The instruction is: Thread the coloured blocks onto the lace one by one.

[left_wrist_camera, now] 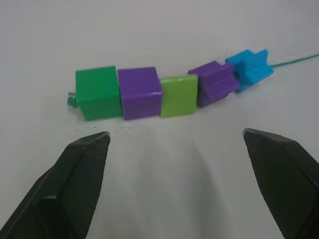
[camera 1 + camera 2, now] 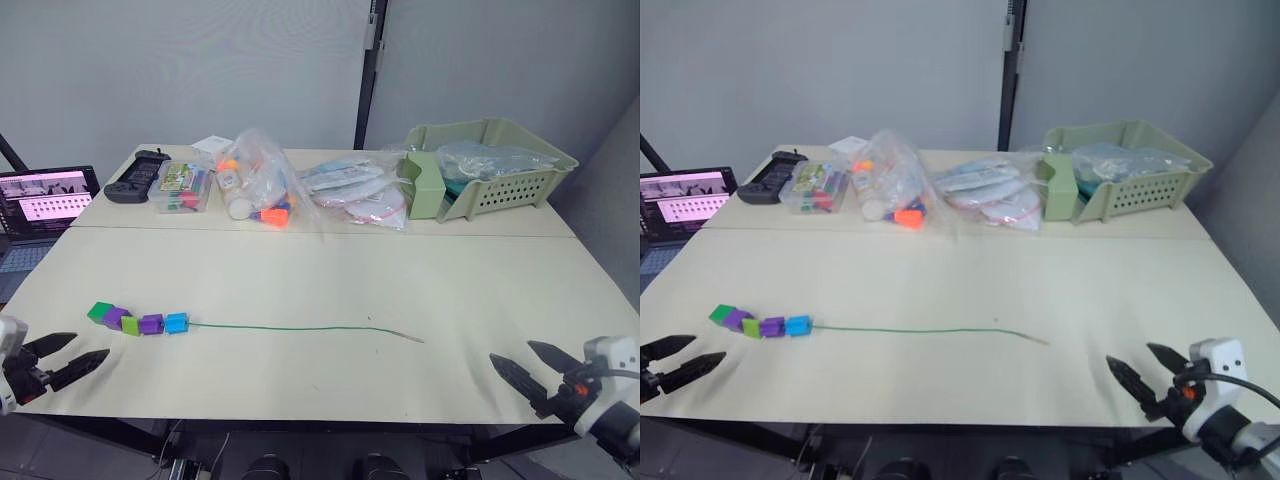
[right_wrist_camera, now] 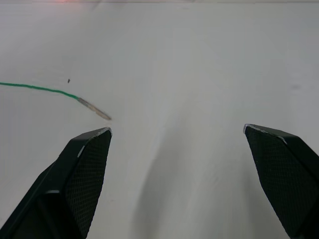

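Several coloured blocks (image 2: 138,321) sit in a row on the green lace (image 2: 290,328) at the table's front left: dark green (image 1: 97,92), purple (image 1: 139,92), light green (image 1: 179,96), purple (image 1: 215,83) and blue (image 1: 250,69). The lace runs right across the table to its pale stiff tip (image 3: 94,109). My left gripper (image 2: 72,358) is open at the front left edge, just short of the blocks, holding nothing. At the front right my right gripper (image 2: 522,366) stands open and empty, the lace tip a little beyond it.
Along the back of the table (image 2: 330,270) lie a black controller (image 2: 137,174), a clear box of small items (image 2: 184,187), plastic bags of toys (image 2: 262,185) and a pale green basket (image 2: 490,165). A laptop (image 2: 45,205) stands off the table's left.
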`<state>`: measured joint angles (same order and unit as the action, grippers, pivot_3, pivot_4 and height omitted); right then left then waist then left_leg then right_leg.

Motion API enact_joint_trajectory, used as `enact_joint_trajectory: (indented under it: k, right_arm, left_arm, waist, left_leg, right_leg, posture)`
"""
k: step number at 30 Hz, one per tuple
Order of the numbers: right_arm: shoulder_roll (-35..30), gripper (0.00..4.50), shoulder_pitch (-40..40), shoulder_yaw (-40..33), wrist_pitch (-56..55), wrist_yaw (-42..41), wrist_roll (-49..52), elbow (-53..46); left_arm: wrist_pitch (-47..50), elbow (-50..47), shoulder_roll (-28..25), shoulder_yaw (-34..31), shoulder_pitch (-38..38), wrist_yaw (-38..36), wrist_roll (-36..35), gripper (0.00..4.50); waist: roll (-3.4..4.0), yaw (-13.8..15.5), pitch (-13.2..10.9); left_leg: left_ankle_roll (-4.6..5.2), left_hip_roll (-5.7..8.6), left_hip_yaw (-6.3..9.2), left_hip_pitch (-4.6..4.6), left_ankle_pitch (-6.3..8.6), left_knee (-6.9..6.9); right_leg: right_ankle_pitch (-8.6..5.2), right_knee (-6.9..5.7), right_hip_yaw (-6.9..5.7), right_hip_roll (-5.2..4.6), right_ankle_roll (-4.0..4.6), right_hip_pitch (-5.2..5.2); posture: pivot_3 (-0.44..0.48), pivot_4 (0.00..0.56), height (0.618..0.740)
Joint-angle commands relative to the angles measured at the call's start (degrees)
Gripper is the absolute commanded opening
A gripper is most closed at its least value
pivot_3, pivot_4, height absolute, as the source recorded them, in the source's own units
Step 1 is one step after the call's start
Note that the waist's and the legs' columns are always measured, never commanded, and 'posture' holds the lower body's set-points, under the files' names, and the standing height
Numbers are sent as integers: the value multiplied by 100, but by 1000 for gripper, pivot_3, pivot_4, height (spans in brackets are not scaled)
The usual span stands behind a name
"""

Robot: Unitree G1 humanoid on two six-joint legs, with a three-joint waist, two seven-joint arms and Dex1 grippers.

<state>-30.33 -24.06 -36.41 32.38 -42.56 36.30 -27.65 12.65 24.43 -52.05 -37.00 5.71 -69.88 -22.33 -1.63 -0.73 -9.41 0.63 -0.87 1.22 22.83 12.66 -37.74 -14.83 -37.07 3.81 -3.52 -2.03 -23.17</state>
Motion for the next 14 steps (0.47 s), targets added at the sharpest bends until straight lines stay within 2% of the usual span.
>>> enact_joint_trajectory:
  k: [1, 14]
  right_arm:
    - [-24, 4477, -66, -55, -256, -80, 33, 41]
    - [-85, 4477, -114, 172, -403, -122, -17, 274]
  left_arm:
    - [-238, -15, -41, 11, 9, 56, -22, 4500]
    - [-188, -235, -123, 143, -33, 201, -125, 4500]
  waist:
    - [-2, -1, 1]
    - [-2, 0, 2]
  left_leg:
    - [0, 0, 0, 0, 0, 0]
    - [-4, 1, 0, 1, 2, 2]
  right_leg:
    - [0, 0, 0, -1, 0, 0]
    - [-3, 2, -2, -47, 2, -2]
  posture:
    - [0, 150, 740]
    - [0, 150, 740]
